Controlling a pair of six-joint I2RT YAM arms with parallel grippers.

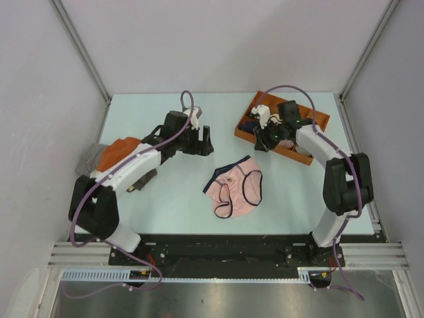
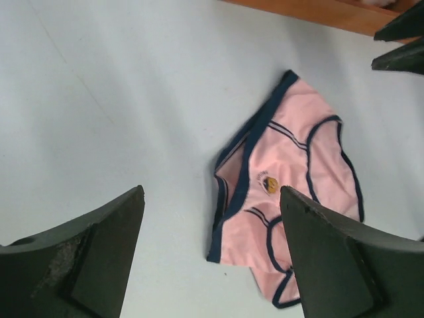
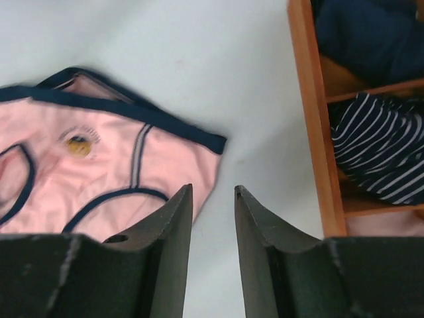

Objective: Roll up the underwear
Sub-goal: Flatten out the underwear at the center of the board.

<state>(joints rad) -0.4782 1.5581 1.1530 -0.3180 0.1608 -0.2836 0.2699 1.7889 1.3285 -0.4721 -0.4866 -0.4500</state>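
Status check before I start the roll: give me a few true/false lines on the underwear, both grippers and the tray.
1. The underwear lies on the table, in neither gripper. True.
2. The left gripper is shut. False: its fingers stand wide apart with nothing between them.
3. The underwear is already rolled. False: it lies spread out, slightly rumpled and unrolled.
4. One compartment of the tray holds a striped cloth. True.
5. The right gripper pinches a corner of the underwear. False: nothing is between its fingers, and it hangs over bare table between the underwear and the tray.
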